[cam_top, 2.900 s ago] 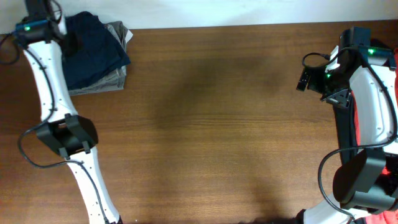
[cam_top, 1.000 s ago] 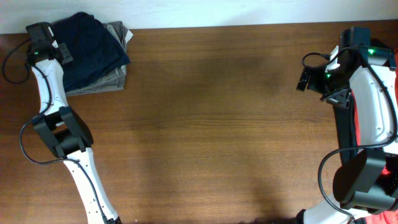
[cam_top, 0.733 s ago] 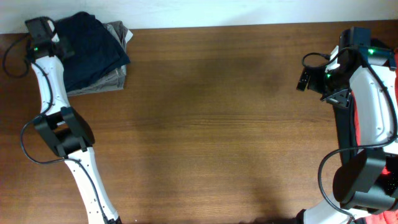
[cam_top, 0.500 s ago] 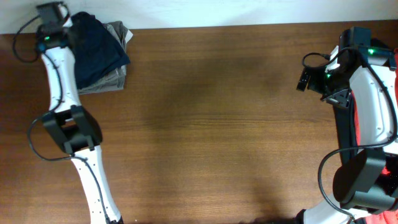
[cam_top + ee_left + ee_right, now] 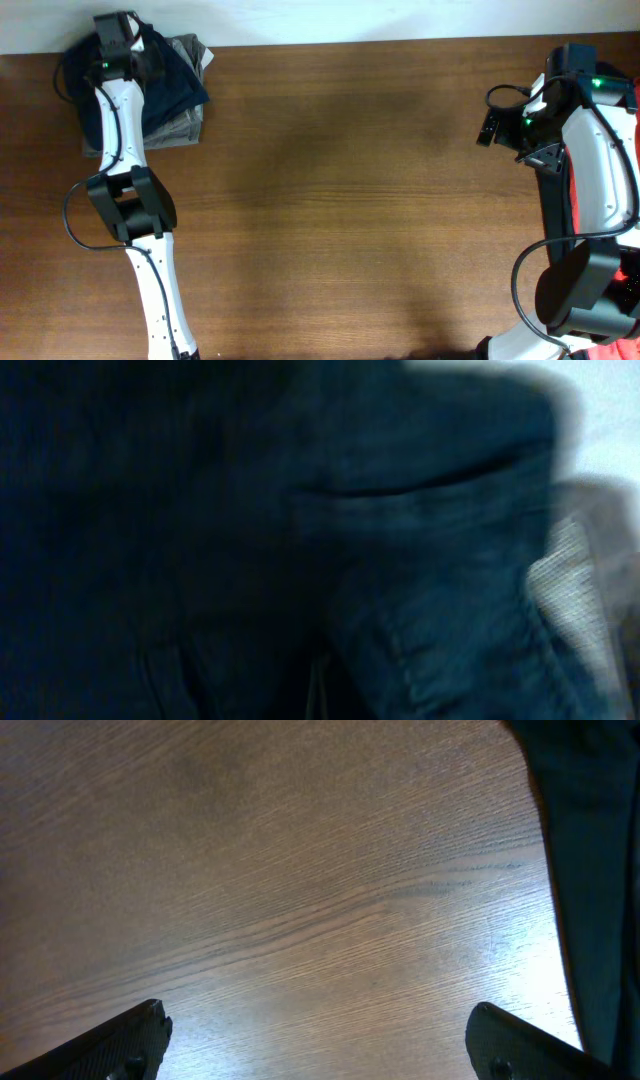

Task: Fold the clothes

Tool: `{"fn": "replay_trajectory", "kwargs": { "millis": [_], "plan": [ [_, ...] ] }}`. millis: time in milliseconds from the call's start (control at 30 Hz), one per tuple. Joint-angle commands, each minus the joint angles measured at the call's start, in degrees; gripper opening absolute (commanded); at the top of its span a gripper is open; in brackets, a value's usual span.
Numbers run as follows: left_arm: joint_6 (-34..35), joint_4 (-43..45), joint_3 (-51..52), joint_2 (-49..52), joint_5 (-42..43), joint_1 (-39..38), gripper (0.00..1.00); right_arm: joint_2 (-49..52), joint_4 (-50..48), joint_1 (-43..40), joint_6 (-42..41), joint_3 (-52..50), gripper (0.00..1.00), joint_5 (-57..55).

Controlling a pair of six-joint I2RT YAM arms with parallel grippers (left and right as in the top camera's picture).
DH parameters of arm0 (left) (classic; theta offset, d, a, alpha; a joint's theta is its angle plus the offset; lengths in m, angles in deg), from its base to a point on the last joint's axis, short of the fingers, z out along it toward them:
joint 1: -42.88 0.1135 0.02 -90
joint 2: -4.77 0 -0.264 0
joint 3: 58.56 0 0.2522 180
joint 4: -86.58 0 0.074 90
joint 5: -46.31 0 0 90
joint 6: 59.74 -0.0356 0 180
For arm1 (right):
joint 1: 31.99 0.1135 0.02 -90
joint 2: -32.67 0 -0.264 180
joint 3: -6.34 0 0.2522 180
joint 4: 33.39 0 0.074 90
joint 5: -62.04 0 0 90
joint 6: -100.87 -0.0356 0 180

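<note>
A dark navy blue garment [image 5: 172, 88] lies folded on grey-olive trousers [image 5: 190, 52] at the table's far left corner. My left gripper [image 5: 138, 55] is down on top of this pile. The left wrist view is filled with blurred navy fabric [image 5: 400, 560], with a strip of the grey trousers [image 5: 575, 600] at its right; its closed fingertips show dimly at the bottom centre. My right gripper [image 5: 320, 1040] is open and empty above bare wood at the far right [image 5: 487, 125]. A red garment [image 5: 575, 205] shows behind the right arm.
The brown wooden table [image 5: 350, 200] fills the middle of the view. A dark fabric edge [image 5: 590, 870] hangs at the right of the right wrist view. A white wall strip [image 5: 350, 20] runs along the back edge.
My left arm has swung to the right, from the pile's left edge onto the top of the navy garment. The right arm has not moved.
</note>
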State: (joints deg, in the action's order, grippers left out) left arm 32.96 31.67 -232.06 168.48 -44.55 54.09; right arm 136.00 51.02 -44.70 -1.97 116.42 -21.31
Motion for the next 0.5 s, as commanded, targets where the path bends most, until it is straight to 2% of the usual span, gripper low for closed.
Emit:
{"fn": "replay_trajectory", "kwargs": {
  "millis": [0,100,300,333,367,400,467],
  "plan": [
    [0.3,-0.5,-0.7,0.9,0.6,0.0,0.02,-0.3,0.1,-0.2,0.4,0.3,0.99,-0.7],
    [0.3,-1.3,-2.1,0.1,3.9,-0.5,0.02,-0.3,0.1,-0.2,0.4,0.3,0.98,-0.8],
    [0.3,-7.0,-8.2,-5.2,14.5,-2.0,0.2,-0.3,0.1,-0.2,0.4,0.3,0.99,-0.7],
    [0.3,-8.7,-9.3,-6.4,16.7,-2.3,0.26,-0.3,0.1,-0.2,0.4,0.3,0.99,-0.7],
    [0.3,-10.6,-10.2,-7.6,18.6,-2.5,0.36,-0.3,0.1,-0.2,0.4,0.3,0.99,-0.7],
    [0.3,-14.2,-11.6,-9.6,21.4,-2.8,0.55,-0.3,0.1,-0.2,0.4,0.3,0.99,-0.7],
    [0.3,-19.3,-12.9,-12.4,23.3,-3.2,0.75,-0.3,0.1,-0.2,0.4,0.3,0.99,-0.7]
  ]
}}
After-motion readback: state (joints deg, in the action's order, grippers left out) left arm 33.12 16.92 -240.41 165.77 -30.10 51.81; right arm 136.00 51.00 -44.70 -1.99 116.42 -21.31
